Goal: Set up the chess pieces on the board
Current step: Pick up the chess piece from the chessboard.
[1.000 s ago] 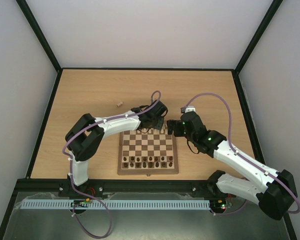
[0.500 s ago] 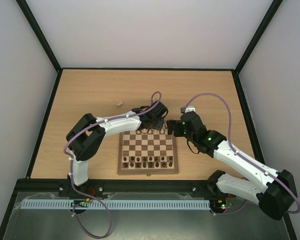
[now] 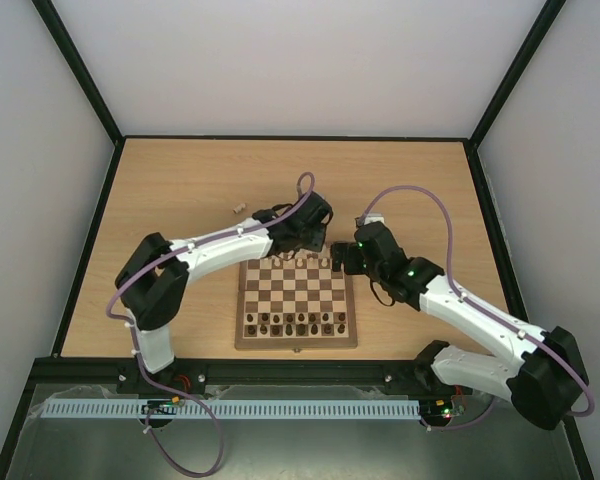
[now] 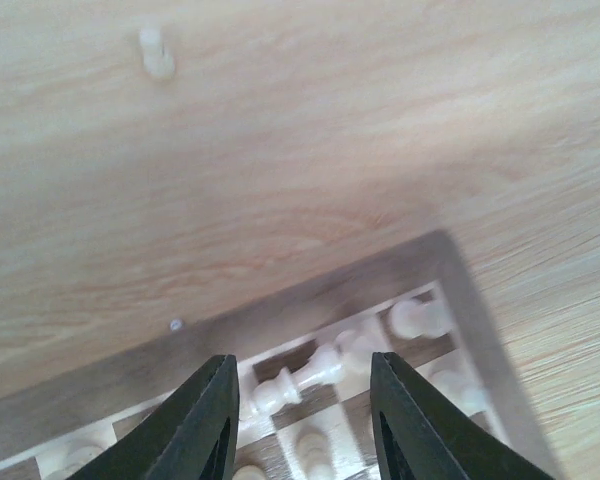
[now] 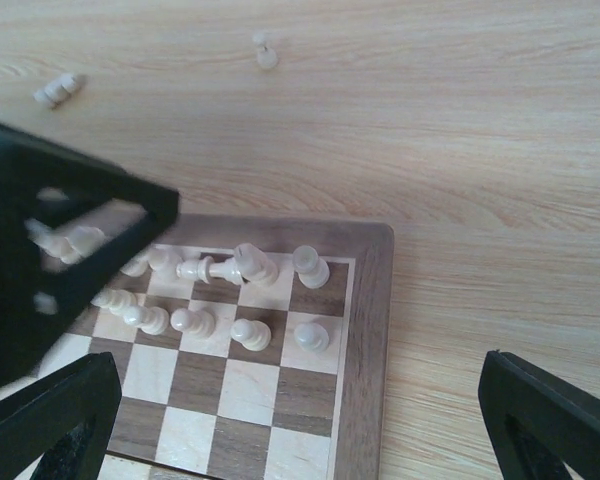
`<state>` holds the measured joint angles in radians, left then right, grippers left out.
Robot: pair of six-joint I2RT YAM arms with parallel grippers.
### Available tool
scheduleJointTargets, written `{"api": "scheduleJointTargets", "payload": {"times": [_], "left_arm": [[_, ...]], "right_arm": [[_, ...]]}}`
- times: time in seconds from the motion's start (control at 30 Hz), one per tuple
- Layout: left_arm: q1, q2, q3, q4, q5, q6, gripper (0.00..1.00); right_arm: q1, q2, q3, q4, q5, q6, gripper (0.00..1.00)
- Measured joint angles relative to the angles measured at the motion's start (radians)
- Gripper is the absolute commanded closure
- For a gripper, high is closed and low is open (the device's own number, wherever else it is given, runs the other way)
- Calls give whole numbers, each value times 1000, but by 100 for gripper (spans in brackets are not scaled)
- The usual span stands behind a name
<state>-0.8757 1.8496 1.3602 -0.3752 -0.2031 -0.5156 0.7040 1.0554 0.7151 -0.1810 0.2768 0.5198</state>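
One pale chess piece point(image 4: 280, 390) lies tipped on the far row of the board point(image 4: 280, 318), below the left gripper point(image 4: 300, 365) and its part-spread, empty fingers point(image 4: 205, 420); the right gripper point(image 5: 295, 400) gapes wide, holding nothing

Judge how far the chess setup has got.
Done: dark pieces line the near side of the board; most cream pieces stand at the far side. In hand: left gripper hovers open over a toppled cream piece. Left: righting it, plus two loose pieces on the table.
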Motion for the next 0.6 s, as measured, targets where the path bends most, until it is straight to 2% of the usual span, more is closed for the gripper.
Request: {"api": "scheduleJointTargets", "payload": {"times": [0.27,0.47,0.6], "left_arm": [[10,-88,68,-5,8,26,59],[37,-179,-31,31,25,24,58],[64,-274,-160,56,27,11,55]], "right_arm": [[-3,20,16,-4,17,-8,1],[-5,63,45,-18,5,-12,1],[-5,179,114,-26,-27,-27,14]]}}
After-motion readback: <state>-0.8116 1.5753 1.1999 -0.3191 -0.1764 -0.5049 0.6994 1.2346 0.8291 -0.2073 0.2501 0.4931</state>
